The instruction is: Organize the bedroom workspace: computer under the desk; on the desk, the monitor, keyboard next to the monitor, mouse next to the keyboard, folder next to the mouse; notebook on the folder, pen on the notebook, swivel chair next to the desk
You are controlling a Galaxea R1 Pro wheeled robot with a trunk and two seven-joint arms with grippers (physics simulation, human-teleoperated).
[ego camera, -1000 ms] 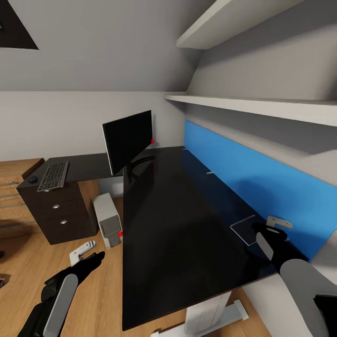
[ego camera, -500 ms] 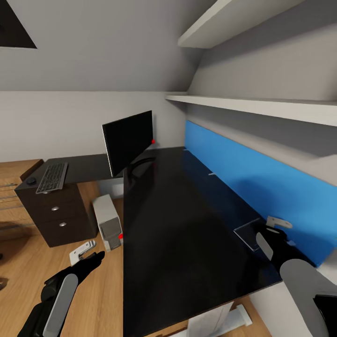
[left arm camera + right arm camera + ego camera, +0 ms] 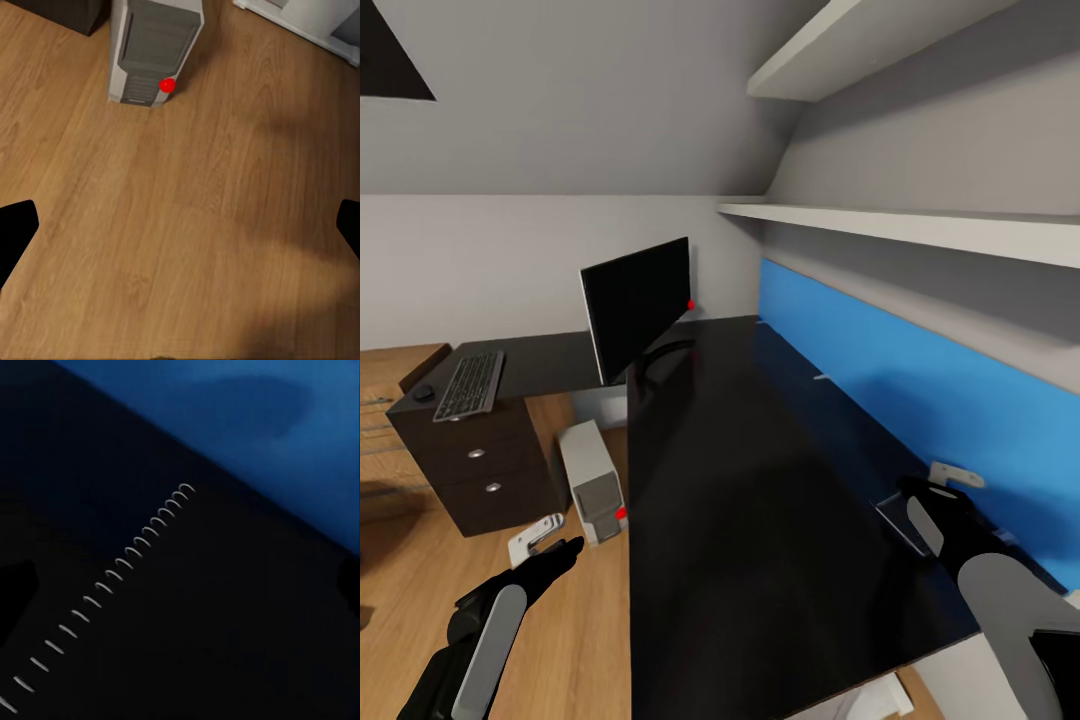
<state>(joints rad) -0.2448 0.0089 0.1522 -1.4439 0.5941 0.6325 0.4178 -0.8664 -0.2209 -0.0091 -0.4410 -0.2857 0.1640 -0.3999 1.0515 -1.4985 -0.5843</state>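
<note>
- The monitor (image 3: 635,306) stood on the black tabletop (image 3: 760,480), at the corner where its two wings met; this serves as the landmark.
- The keyboard (image 3: 468,384) lay on the side wing, well apart from the monitor, with the mouse (image 3: 424,394) just beside its far edge, above the dark drawers (image 3: 475,465).
- The computer (image 3: 593,482) stood on the oak floor (image 3: 180,225) below the monitor, beside the tabletop's edge.
- The left gripper (image 3: 560,552) hung over the floor near the computer, fingers (image 3: 15,232) spread wide, grasping nothing.
- The right gripper (image 3: 920,495) hovered over the tabletop by the blue wall panel (image 3: 920,400), well apart from the monitor, fingers parted above a spiral-bound notebook (image 3: 105,585).
</note>
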